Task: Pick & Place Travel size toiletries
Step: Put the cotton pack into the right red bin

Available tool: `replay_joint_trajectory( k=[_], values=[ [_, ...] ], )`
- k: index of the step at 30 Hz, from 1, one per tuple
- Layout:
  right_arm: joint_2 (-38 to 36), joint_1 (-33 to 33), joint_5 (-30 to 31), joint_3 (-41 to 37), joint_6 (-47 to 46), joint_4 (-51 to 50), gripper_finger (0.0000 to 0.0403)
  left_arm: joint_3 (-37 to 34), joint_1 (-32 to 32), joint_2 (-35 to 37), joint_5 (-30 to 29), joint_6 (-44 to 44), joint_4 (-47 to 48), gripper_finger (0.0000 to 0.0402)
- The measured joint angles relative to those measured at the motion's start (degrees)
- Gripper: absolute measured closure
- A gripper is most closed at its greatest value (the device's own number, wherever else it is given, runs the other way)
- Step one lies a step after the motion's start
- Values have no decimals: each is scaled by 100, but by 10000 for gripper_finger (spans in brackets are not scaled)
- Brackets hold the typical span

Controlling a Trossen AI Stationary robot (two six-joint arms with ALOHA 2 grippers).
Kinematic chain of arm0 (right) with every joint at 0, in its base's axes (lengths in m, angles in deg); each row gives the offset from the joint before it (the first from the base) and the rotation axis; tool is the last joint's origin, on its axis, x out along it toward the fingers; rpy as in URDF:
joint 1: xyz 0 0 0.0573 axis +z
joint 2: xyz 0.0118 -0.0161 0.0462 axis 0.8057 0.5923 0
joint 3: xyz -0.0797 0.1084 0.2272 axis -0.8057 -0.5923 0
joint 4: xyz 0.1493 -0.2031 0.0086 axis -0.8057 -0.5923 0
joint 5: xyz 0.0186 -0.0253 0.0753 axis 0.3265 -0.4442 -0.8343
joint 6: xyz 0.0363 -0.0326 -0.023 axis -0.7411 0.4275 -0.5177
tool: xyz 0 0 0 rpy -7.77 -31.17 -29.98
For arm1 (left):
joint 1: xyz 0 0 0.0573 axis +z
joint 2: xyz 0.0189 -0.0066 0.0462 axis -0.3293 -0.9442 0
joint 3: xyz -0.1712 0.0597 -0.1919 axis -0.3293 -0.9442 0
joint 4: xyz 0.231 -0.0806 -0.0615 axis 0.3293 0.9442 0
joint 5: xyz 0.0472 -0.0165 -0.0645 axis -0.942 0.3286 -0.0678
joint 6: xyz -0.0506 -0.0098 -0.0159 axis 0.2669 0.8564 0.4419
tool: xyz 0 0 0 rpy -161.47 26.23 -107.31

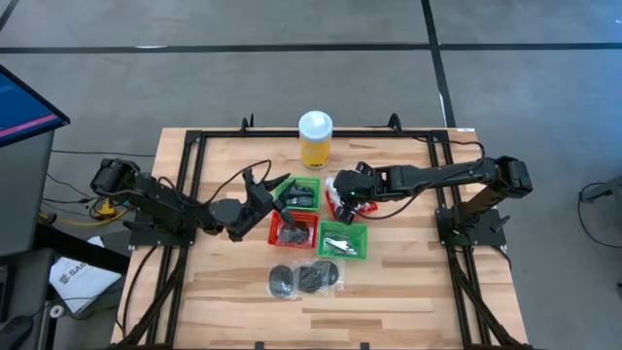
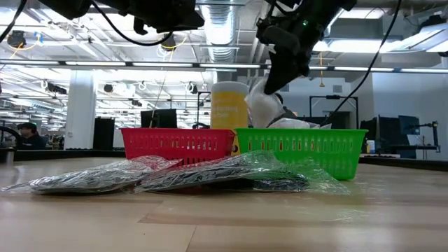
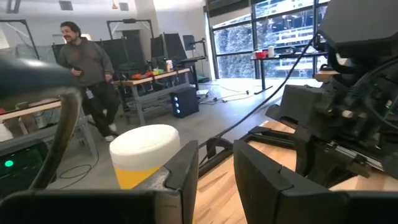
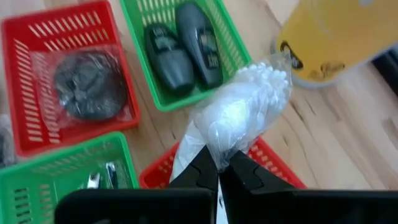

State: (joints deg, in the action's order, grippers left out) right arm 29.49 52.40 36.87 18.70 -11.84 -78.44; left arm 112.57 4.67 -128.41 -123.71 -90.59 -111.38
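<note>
Right claw (image 4: 219, 167) clamped on a white-and-clear packet (image 4: 239, 115) above the red basket (image 4: 273, 167), left claw (image 1: 277, 206) parted over another red basket (image 1: 293, 230) on the bench (image 1: 408, 292).

yellow bottle (image 4: 339, 37): cut off by edge | silvery pieces (image 4: 102, 177): too small to identify

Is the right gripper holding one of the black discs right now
No, the right gripper is shut on a clear packet of white pieces, while a black disc lies in the red basket.
</note>
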Motion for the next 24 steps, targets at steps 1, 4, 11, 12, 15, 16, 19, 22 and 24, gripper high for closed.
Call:
replay_joint_trajectory(
  k=[1, 4, 11, 12, 15, 16, 19, 22, 24],
  values=[
    [0, 0, -1, 0, -63, -73, 403, 0, -15, 0, 0, 2, 8, 309],
    [0, 0, -4, 0, -124, -163, 403, 0, -20, 0, 2, 2, 26, 309],
    [0, 13, -37, -57, -320, -237, 403, 0, -50, 0, 2, 2, 50, 309],
    [0, 13, -45, -122, -333, -169, 403, 0, -51, 0, 4, 2, 51, 309],
    [0, 13, -137, -354, -435, -6, 403, 0, -51, 0, 2, 4, 63, 309],
    [0, 11, -173, -448, -470, 131, 403, 0, -51, 0, 4, 4, 65, 309],
    [7, 11, -216, -666, -552, 288, 403, 0, -51, 0, 3, 4, 65, 309],
    [7, 11, -232, -809, -579, 565, 403, 0, -50, 0, 4, 4, 65, 309],
    [7, 11, -322, -937, -619, 795, 403, 0, -49, -2, 4, 4, 65, 309]
  ],
)
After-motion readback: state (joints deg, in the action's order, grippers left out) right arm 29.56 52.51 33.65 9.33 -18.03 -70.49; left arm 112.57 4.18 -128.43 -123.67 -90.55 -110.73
